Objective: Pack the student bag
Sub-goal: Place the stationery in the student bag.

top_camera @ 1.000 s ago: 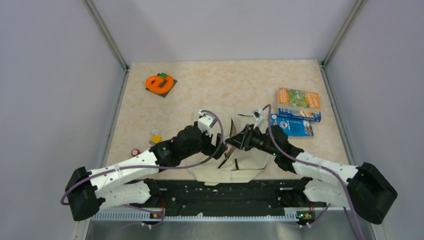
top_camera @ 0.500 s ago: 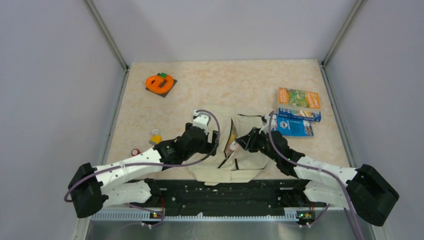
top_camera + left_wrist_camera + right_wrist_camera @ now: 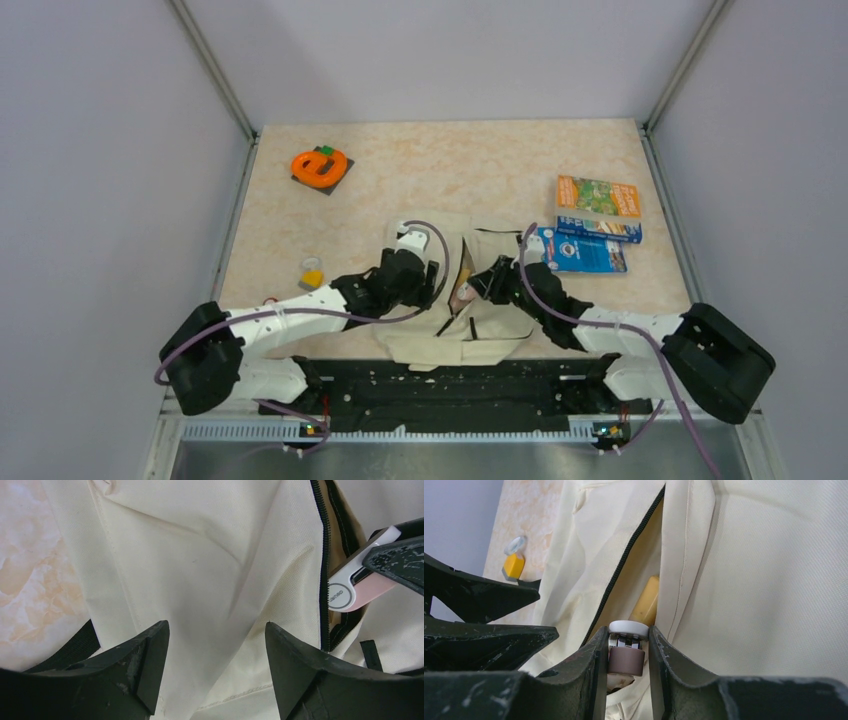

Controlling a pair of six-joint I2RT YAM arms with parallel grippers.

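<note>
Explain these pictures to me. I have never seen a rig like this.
Two robot arms are bolted at the near edge of a table, each ending in a two-finger gripper. The wide picture looks down from above and behind them. The other two come from cameras on the wrists, so the dark shapes at the bottom are each arm's own fingers. On the table lie a cream bag, booklets, an orange thing and a small yellow piece. The right gripper pinches a small pink-and-white item at the bag's open zipper. The left gripper is open over the bag's fabric and holds nothing.
</note>
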